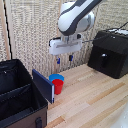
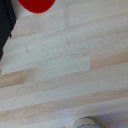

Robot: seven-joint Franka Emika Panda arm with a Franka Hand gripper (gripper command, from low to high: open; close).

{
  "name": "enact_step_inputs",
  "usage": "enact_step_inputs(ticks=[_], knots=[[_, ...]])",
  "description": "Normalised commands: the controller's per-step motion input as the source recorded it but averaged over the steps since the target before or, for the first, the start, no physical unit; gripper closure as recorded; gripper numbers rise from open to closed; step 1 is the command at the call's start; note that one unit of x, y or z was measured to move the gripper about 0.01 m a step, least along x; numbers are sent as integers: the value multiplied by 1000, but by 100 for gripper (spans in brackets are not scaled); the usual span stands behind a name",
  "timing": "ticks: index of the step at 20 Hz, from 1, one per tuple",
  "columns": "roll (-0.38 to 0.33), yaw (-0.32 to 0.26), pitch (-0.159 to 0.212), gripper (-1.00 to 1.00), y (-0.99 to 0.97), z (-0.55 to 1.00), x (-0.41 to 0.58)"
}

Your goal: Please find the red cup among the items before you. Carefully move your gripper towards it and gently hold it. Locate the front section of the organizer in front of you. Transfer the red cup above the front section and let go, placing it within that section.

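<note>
The red cup (image 1: 58,86) stands upright on the wooden table, just beside the organizer's (image 1: 10,75) blue-lined flap. In the wrist view the red cup (image 2: 36,4) is a red disc cut off by the picture's edge. My gripper (image 1: 64,60) hangs well above the cup, open, with nothing between its two blue-tipped fingers. The front section (image 1: 20,107) is the black compartment by the outer wall with the small strap, at the exterior view's lower left. My fingers do not show in the wrist view.
A light-blue dish (image 1: 56,77) sits right behind the cup, touching or nearly touching it. A black boxy appliance (image 1: 110,52) stands at the exterior view's right. A dark edge of the organizer (image 2: 4,25) and a whitish round object (image 2: 85,122) appear in the wrist view.
</note>
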Motion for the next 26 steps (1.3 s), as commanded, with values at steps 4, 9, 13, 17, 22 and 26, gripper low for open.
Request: enact_step_inputs(ticks=[4,9,13,17,22,26], knots=[[-14,25,0,-100,0,-376,-2],[-14,29,-5,-100,0,-398,5],[-49,31,0,-100,29,-398,0],[-28,35,-43,-100,5,-426,87],[-5,46,-64,-100,0,-421,150],[-8,32,-41,-100,0,-423,74]])
